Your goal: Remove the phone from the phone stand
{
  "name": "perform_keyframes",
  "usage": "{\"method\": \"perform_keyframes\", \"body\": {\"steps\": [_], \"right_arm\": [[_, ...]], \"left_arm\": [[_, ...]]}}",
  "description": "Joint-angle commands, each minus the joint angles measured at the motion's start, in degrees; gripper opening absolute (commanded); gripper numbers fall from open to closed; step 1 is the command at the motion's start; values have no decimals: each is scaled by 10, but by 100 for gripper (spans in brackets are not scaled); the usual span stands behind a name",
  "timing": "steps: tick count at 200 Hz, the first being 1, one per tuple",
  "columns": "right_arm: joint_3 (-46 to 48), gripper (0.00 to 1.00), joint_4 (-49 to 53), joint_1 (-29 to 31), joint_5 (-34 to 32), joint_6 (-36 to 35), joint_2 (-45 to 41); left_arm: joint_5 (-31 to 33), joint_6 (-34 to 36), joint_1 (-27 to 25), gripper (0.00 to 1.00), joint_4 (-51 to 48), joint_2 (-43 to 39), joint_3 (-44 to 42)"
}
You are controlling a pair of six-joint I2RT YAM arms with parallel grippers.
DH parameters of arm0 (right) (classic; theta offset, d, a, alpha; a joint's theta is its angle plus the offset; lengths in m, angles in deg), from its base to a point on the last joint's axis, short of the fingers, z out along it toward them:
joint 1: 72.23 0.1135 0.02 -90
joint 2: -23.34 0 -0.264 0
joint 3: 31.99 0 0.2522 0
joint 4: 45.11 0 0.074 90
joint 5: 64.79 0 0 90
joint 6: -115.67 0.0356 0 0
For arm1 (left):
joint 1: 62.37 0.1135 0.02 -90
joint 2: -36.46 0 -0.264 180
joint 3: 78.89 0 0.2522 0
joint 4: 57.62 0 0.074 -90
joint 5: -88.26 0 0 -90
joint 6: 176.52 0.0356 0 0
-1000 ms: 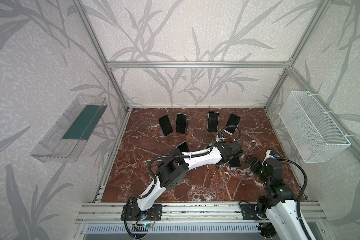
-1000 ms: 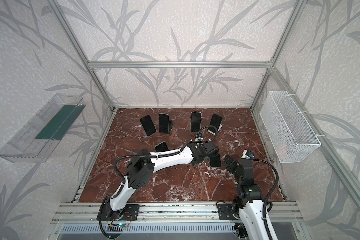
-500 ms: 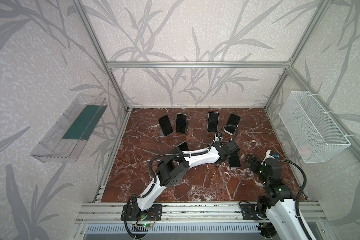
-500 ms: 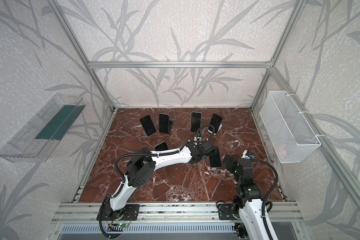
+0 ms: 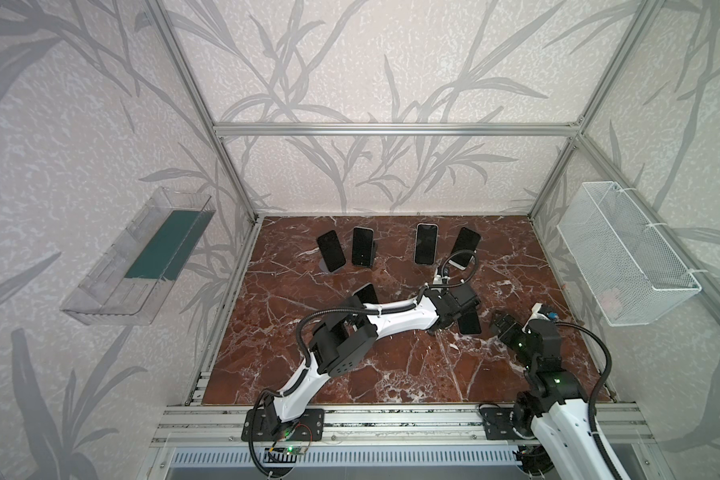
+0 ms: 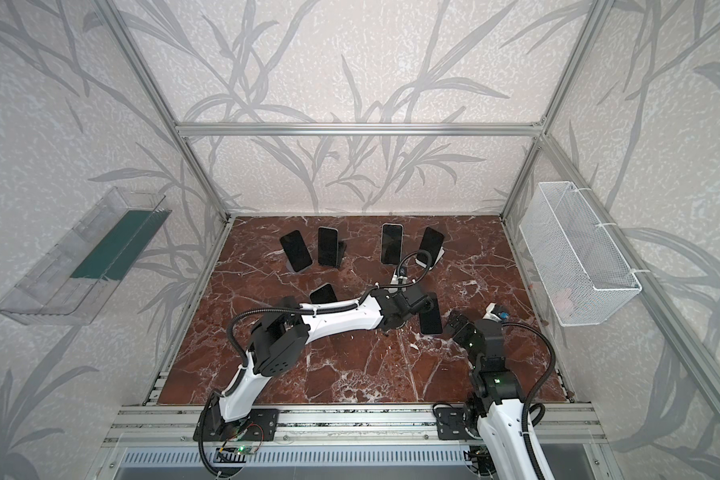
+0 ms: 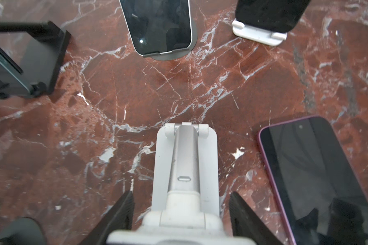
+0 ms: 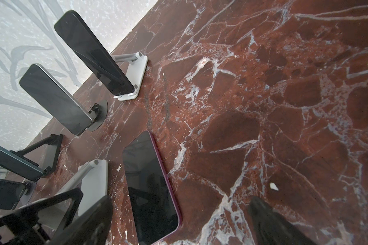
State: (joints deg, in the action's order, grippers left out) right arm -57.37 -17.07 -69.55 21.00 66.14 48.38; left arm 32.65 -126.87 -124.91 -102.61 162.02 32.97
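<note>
A purple-rimmed phone (image 5: 469, 324) (image 6: 430, 320) lies flat, screen up, on the red marble floor, off its stand. Right beside it stands the white phone stand (image 7: 186, 161) (image 8: 94, 180), with nothing resting on it. My left gripper (image 7: 180, 194) (image 5: 458, 307) reaches across the middle and is shut on the stand's upper plate, one black finger on each side. In both top views the gripper hides the stand. My right gripper (image 8: 181, 199) (image 5: 500, 323) hovers open just right of the phone (image 8: 151, 186), touching nothing.
Several other phones (image 5: 331, 250) (image 5: 426, 244) lean on stands along the back, and one more (image 5: 366, 293) shows behind the left arm. A white wire basket (image 5: 624, 257) hangs on the right wall, a clear bin (image 5: 142, 257) on the left wall.
My left gripper's jaws have closed in on the phone stand and it has shifted slightly. The phone and the right arm have barely moved.
</note>
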Motion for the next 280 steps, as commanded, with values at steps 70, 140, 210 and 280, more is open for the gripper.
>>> {"method": "perform_keyframes", "body": {"steps": [70,140,210,280], "right_arm": [[16,100,-42,-1,8,-4,22],[18,100,-41,-1,12,-7,8],[19,99,-64,-1,32,-6,36],[23,99,-73,-1,34,-5,39]], "left_arm": [[73,148,3,48,14,-216,-38],[46,133,154,47,-25,-381,-110],[7,99,360,48,-46,-496,-220],[-14,-3,485,48,41,-480,-354]]}}
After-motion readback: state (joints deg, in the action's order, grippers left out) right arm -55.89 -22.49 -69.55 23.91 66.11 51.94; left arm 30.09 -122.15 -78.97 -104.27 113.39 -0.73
